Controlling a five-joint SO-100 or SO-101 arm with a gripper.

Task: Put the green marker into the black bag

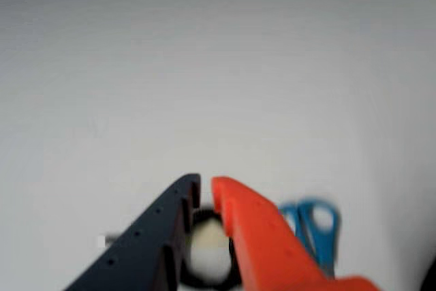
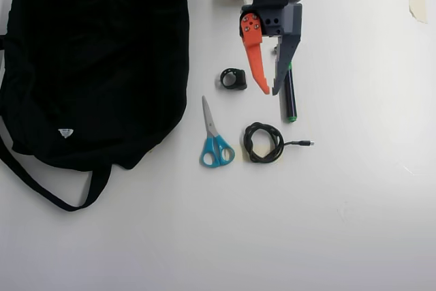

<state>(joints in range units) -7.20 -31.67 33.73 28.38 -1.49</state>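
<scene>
1. The gripper [image 2: 270, 91], one orange finger and one dark blue-grey finger, points down the overhead view with its tips a small way apart and nothing between them; in the wrist view [image 1: 205, 189] the gap looks narrow.
2. The green marker [image 2: 289, 97], a slim dark barrel with a small green end, lies on the white table [image 2: 354, 202] just beside the dark finger, on its right in the overhead view, partly under it.
3. A small black ring-shaped object [image 2: 234, 78] sits left of the orange finger.
4. Below the tips lie a coiled black cable [image 2: 263, 143] and blue-handled scissors [image 2: 213, 140].
5. The black bag [image 2: 92, 59], a large rounded fabric backpack with a white logo tag, lies well apart at the left.
</scene>
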